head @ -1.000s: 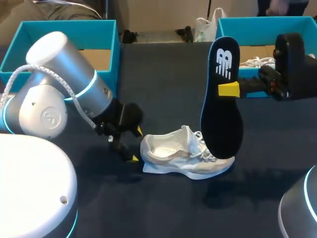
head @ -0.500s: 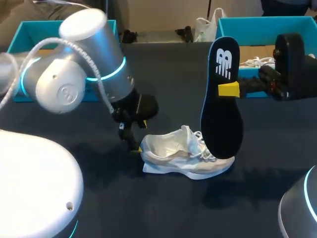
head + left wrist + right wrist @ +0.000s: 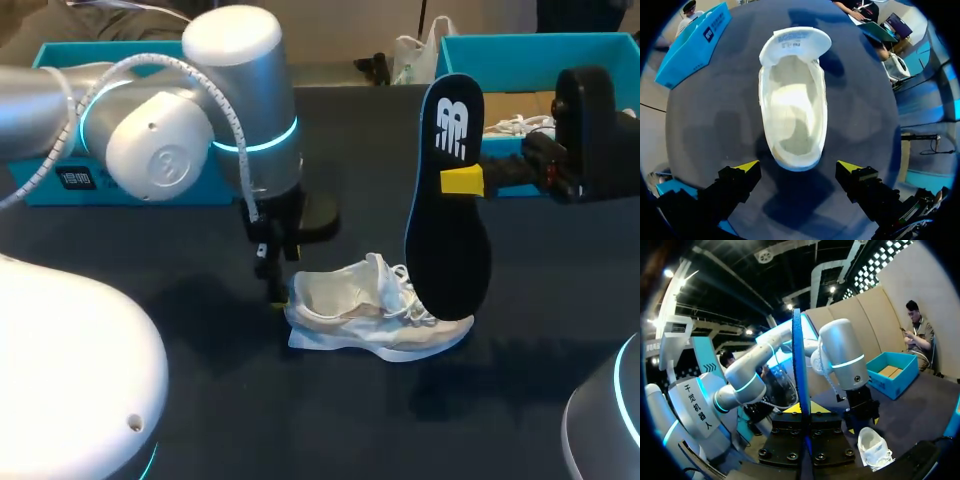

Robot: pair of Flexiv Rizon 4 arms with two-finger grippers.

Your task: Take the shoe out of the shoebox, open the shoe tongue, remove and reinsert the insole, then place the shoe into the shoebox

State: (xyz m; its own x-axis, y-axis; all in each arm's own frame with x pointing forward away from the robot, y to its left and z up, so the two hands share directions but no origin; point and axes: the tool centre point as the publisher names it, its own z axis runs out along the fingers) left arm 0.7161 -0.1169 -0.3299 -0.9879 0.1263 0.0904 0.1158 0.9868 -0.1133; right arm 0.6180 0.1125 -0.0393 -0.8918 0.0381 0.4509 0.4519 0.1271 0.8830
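Left gripper (image 3: 798,165) hangs with its fingers spread wide, gripping nothing. Below it on the dark table (image 3: 350,140), between two teal shoeboxes (image 3: 500,45) at the far corners and outside both, the white shoe (image 3: 365,310) stands on its sole, its heel just ahead of those open fingers. Right gripper (image 3: 458,181) is clamped on the dark insole (image 3: 447,240), holding it upright with its lower end in the air, well above the shoe.

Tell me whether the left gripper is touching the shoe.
Apart. Left wrist view: the left gripper stands open just behind and above the shoe heel, not yet around it.
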